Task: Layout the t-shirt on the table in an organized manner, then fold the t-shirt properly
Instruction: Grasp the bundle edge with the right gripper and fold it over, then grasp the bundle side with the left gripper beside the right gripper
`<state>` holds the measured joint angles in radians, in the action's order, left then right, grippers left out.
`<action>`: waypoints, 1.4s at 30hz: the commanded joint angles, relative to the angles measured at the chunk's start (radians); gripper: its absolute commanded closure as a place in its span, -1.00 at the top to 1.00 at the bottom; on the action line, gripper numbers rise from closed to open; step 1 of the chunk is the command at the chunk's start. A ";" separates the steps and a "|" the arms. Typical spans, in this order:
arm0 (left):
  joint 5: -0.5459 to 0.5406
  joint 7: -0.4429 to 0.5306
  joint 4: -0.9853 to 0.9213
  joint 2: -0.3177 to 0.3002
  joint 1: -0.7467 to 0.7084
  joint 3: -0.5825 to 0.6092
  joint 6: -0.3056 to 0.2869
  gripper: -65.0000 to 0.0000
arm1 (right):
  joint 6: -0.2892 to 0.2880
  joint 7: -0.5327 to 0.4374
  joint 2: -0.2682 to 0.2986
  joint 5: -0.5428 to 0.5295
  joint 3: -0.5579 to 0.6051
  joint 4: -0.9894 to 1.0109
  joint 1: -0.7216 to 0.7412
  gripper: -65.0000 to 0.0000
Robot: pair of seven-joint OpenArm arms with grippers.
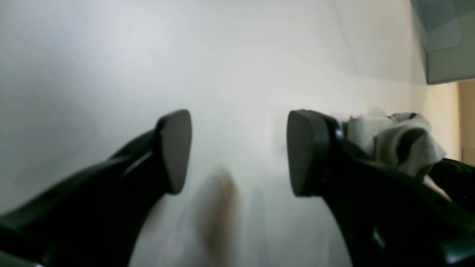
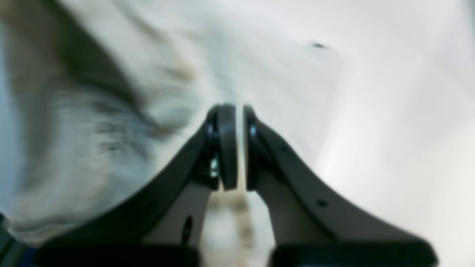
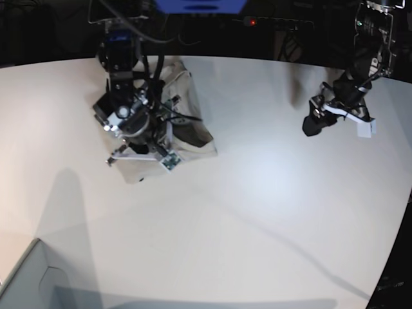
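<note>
Right gripper (image 2: 239, 148) clenched over bunched t-shirt (image 3: 190, 129), grasp unclear; left gripper (image 1: 239, 152) released, above bare table (image 3: 257, 212).

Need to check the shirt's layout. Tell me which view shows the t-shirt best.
The base view: the t-shirt lies bunched on the table, partly under the right arm. The right wrist view gives only blurred cloth; the left wrist view shows a distant crumpled part.

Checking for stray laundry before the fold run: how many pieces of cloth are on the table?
1. The t-shirt lies bunched at the far side of the table, under the right arm, whose tool sits closed over it. More cloth could be hidden beneath that arm.
</note>
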<state>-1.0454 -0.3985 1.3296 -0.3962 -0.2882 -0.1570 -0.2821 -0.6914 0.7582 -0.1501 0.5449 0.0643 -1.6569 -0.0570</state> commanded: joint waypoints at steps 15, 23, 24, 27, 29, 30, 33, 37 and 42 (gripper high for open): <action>-0.019 0.011 0.018 -0.014 -0.004 -0.002 -0.015 0.22 | -0.007 -0.013 -0.007 -0.085 0.262 0.108 0.081 -0.93; -0.014 -0.056 0.166 0.046 0.004 0.118 -0.010 0.57 | -0.007 -0.006 -0.007 -0.082 0.042 -0.197 0.059 -0.93; -0.014 -0.063 0.175 0.075 0.005 0.119 -0.012 0.63 | -0.007 -0.006 0.011 -0.082 0.018 -0.213 0.058 -0.93; -0.011 -0.064 0.176 0.174 0.007 0.121 -0.013 0.76 | -0.007 -0.006 0.060 -0.082 -0.014 -0.217 0.056 -0.93; 0.000 -0.064 0.176 0.233 0.007 0.126 -0.013 0.80 | -0.007 -0.006 0.090 -0.082 -0.028 -0.217 0.038 -0.93; 0.026 -0.064 0.176 0.254 0.007 0.141 -0.013 0.82 | -0.007 -0.009 0.100 -0.082 -0.028 -0.217 0.032 -0.93; 0.116 -0.056 0.169 0.303 0.020 0.202 -0.010 0.83 | -0.007 -0.009 0.114 -0.082 -0.028 -0.217 0.018 -0.93; 0.218 -0.055 0.097 0.363 0.057 0.279 -0.004 0.83 | -0.007 -0.010 0.114 -0.082 -0.028 -0.217 -0.004 -0.93; 0.267 -0.053 0.032 0.397 0.073 0.293 -0.004 0.83 | -0.007 -0.009 0.116 -0.082 -0.045 -0.217 -0.007 -0.93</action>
<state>-0.7685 -0.4683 1.3479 -0.0002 -0.2234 0.1383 -0.2733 -0.6914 0.7616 -0.0349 0.4618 0.0223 -1.8561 -0.0776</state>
